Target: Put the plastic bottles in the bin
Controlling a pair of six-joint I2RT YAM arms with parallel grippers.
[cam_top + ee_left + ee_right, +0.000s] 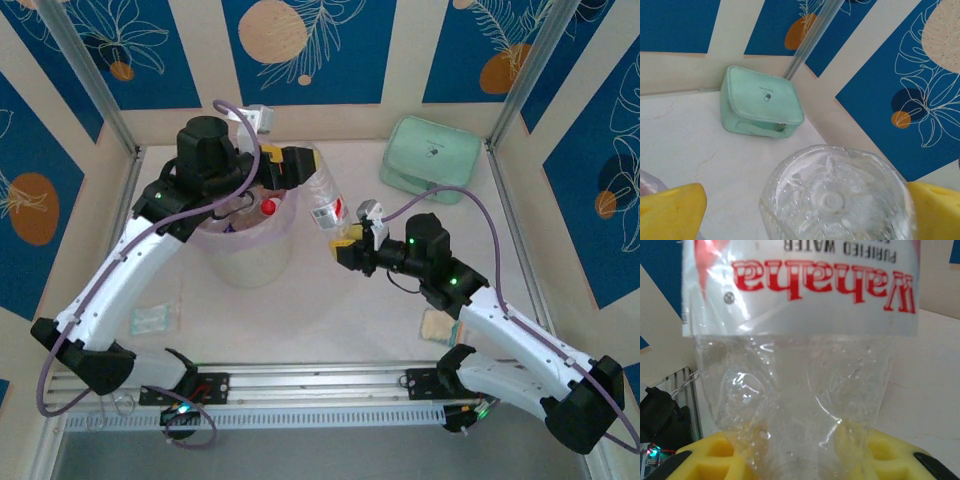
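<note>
One plastic bottle in mid-air, not yet binned. Nearest the arm bases, on the table: a flat beige packet and a small pale sachet, neither part of the job.

Further in, at the right gripper: clamped tight on the crumpled, narrow end of that bottle, with the red-lettered label upside down just above the yellow fingers. Holds it tilted, base end reaching toward the left arm.

Beyond, over the far side of the bin, at the left gripper: jaws spread wide around the bottle's clear base, one pad plainly apart from the plastic and the other at its edge. Grips nothing so far. Reads as a hand-over right beside the bin's rim.

Inside the bin, a red cap, so probably at least one bottle already in. Rest of the contents hidden under the left arm; count impossible to tell.

Farthest back, the mint-green case, to be left where it lies.

Left to do, by this reckoning: get this bottle over the rim and let it go.
</note>
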